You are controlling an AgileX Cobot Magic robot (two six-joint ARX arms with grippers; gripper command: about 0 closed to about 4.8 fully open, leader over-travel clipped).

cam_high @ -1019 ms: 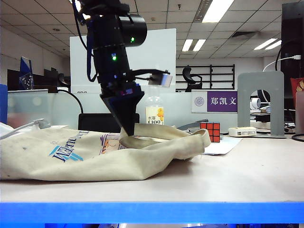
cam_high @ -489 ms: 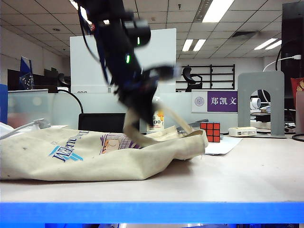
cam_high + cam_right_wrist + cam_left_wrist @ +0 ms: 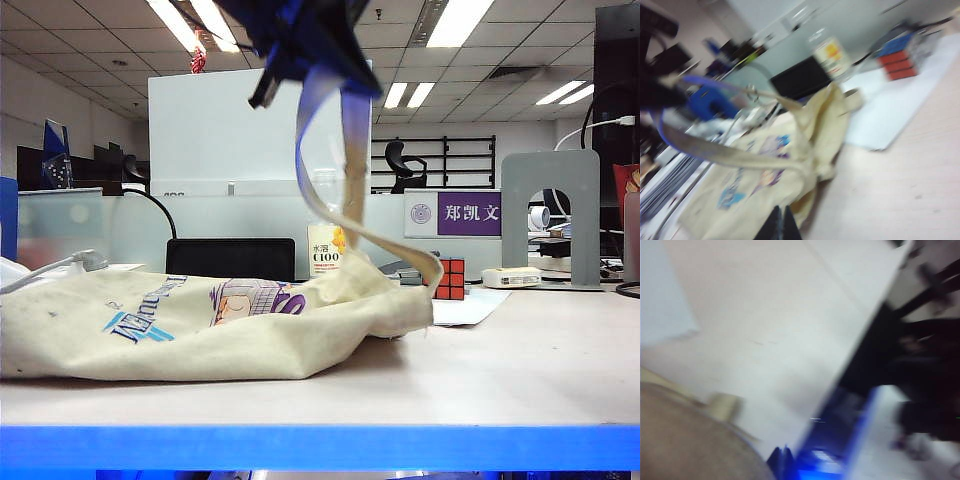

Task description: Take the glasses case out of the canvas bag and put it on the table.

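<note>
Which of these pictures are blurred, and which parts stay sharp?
Exterior view: the canvas bag and the table are sharp; only the left gripper holding the strap is smeared. Left wrist view: blurred throughout. Right wrist view: soft all over, the right gripper included.

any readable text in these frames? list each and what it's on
"郑凯文": purple nameplate on the partition.
"C100": label of the bottle behind the canvas bag.
Blue lettering on the bag: upside down and creased, not readable.
Small characters above "C100": "水溶".
Left wrist and right wrist views: too blurred, nothing legible.
</note>
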